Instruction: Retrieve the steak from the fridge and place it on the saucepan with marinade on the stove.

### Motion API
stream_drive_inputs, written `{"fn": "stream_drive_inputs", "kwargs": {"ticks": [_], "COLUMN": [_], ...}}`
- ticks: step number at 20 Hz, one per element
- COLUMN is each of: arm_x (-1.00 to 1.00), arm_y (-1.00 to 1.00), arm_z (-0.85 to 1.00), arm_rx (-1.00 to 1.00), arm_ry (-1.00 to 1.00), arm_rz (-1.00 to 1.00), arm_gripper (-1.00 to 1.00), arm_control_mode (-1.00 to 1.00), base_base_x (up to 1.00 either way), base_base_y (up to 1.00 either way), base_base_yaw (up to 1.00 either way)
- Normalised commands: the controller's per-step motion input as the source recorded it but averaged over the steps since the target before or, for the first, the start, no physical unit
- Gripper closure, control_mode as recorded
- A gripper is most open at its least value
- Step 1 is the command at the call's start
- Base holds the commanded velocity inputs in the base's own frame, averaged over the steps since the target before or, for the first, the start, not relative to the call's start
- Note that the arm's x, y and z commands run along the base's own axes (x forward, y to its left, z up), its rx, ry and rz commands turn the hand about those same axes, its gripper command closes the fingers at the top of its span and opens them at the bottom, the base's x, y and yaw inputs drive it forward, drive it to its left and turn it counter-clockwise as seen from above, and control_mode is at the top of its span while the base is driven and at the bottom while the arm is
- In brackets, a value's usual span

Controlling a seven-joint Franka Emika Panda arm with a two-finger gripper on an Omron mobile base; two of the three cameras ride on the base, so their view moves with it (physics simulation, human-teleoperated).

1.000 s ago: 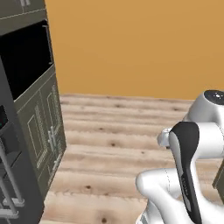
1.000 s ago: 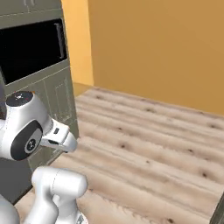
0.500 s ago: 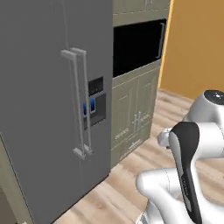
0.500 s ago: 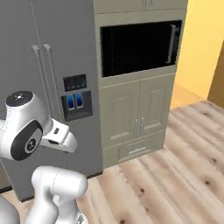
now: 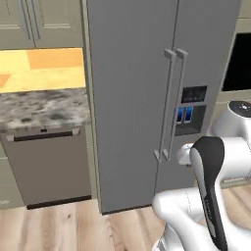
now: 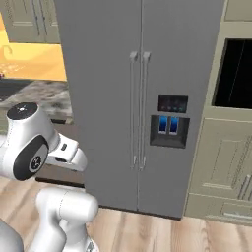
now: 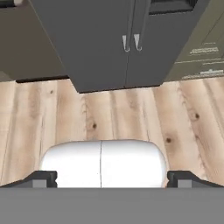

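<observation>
— Can we read any writing, brand or number here?

— No, we find nothing legible. The fridge (image 6: 142, 98) has a dispenser panel (image 6: 170, 121) with a dark display and two blue patches, but we make out no characters on it. The wall oven (image 6: 236, 74) shows us no label either.

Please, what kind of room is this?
Most likely a home kitchen: a tall grey double-door fridge with a dispenser panel, a stone counter beside it, and a built-in wall oven among pale cabinets.
</observation>
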Motion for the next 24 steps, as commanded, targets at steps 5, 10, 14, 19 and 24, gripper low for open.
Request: {"fn": "stream_drive_inputs", "kwargs": {"ticks": [5, 10, 14, 19, 24], "arm_x": [0.00, 0.00, 0.00, 0.00, 0.00], "arm_y": [0.00, 0.00, 0.00, 0.00, 0.00], "arm_z": [0.00, 0.00, 0.00, 0.00, 0.00], "arm_rx": [0.00, 0.00, 0.00, 0.00, 0.00], "arm_ry": [0.00, 0.00, 0.00, 0.00, 0.00], "arm_rz": [0.00, 0.00, 0.00, 0.00, 0.00], "arm_gripper": [-1.00, -1.00, -1.00, -1.00, -1.00], "arm_control_mode": [1.00, 1.00, 1.00, 1.00, 1.00], "base_base_x": [0.20, -0.01, -0.03, 0.08, 0.33], "base_base_y": [-0.41, -0.40, -0.46, -0.26, -0.03], "base_base_yaw": [0.50, 0.04, -0.16, -0.35, -0.32]}}
